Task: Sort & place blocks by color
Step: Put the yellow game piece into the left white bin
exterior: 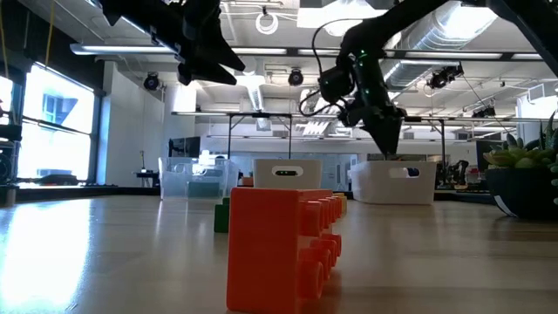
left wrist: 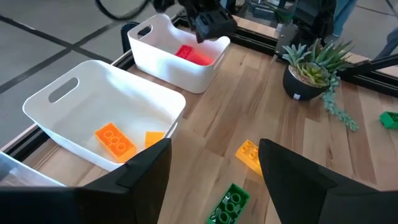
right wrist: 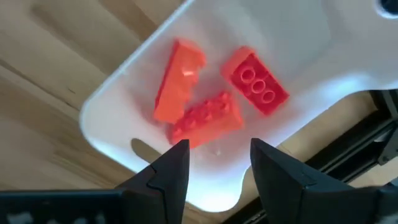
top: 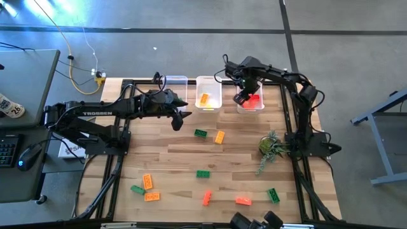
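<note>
On the wooden table (top: 184,159), our right gripper (top: 242,98) hangs with jaws parted and empty over the one-o'clock bin (top: 250,108) of red blocks (right wrist: 186,93), so we judge the drop done; next, fetching scattered blocks (top: 201,133); the left gripper (top: 180,116) waits unclenched.

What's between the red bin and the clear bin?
The middle white bin, holding orange blocks, sits between the red bin and the clear bin; high view.

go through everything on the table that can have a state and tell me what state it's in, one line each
Left hand: open, empty, above the table near the left bin.
Right hand: open, empty, over the right bin.
Right bin: holds three red blocks.
Middle bin: holds two orange blocks.
Left bin: contents cannot be told.
Loose blocks: lying scattered on the table, unsorted.
Plant: upright.
</note>
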Controlling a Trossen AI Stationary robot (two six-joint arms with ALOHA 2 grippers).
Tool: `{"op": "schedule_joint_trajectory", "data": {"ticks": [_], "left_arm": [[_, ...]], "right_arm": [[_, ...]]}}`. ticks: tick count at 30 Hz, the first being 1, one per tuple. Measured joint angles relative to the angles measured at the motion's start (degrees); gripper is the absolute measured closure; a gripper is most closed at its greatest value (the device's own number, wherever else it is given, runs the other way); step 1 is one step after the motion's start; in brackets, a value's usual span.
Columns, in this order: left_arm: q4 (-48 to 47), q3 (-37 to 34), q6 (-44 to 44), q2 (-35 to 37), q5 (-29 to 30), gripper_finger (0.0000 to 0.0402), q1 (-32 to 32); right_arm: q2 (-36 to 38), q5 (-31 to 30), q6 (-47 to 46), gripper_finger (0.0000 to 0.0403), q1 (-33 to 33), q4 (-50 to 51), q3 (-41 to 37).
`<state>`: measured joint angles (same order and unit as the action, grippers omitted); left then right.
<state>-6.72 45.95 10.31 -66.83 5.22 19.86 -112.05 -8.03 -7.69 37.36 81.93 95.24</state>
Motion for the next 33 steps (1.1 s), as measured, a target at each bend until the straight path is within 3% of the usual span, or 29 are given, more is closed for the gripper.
{"op": "schedule_joint_trajectory", "data": {"ticks": [8, 18, 29, 33], "left_arm": [[-2.4, 0.0, 0.0, 0.0, -0.09, 0.0172, 0.0], [-9.59, 0.0, 0.22, 0.0, -0.55, 0.0172, -0.07], [-11.74, 0.0, 2.56, 0.0, -4.72, 0.0172, -0.09], [-12.24, 0.0, 5.76, 0.0, -7.02, 0.0172, -0.09]], "right_arm": [[0.09, 1.54, -1.31, 0.0247, -2.54, 6.11, 7.66], [0.62, 14.76, -1.41, 0.0247, -10.61, 4.96, 18.38], [0.57, 17.22, 8.01, 0.0245, -19.5, 2.71, 19.43], [0.57, 17.25, 9.32, 0.0225, -22.65, 0.23, 19.43]]}}
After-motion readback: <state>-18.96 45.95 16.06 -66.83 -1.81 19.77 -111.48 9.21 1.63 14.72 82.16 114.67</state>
